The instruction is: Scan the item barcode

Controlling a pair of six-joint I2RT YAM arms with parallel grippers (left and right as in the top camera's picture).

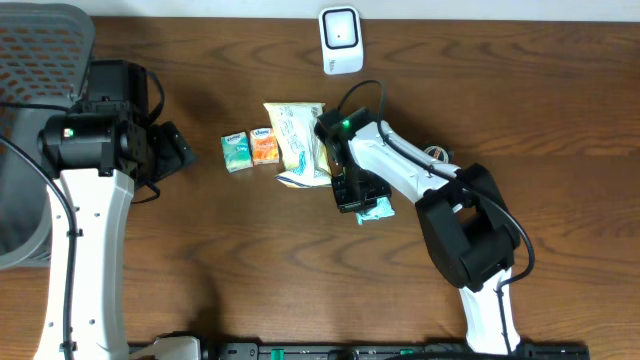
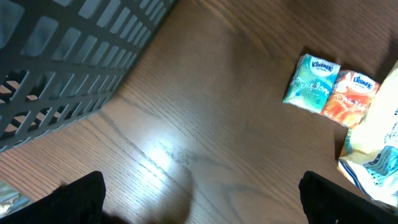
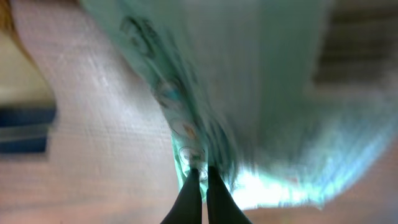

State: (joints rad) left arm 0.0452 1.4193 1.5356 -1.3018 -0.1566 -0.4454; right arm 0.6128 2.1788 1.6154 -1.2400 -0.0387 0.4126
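— Pose of the right arm?
— It reaches from its base at the near edge of the desk (image 1: 570, 110) up and left toward the middle, with the elbow bent and the wrist turned down. The right gripper (image 1: 357, 200) sits low over a teal packet (image 1: 377, 209), which lies just right of a large pale snack bag (image 1: 297, 140).
— Gripper state?
— Together. In the wrist view the two dark fingertips (image 3: 189, 202) meet with no gap, pinched on the thin edge of the teal packet's film. The rest of the packet fills that view, blurred.
— Is the packet off the desk?
— Cannot tell. From above, only its lower right corner shows beside the gripper.
— And the left arm?
— It stands along the left side, with the forearm running toward the far edge and the wrist bent to the right, beside a grey mesh basket (image 1: 40, 60). The left gripper (image 1: 183, 153) has its fingers wide apart over bare wood.
— What lies ahead of it?
— A teal Kleenex pack (image 1: 236, 152) and an orange Kleenex pack (image 1: 264, 147), touching side by side and well apart from that gripper.
— The scanner?
— The white scanner (image 1: 341, 40) stands upright at the far edge, beyond the snack bag and apart from the teal packet.
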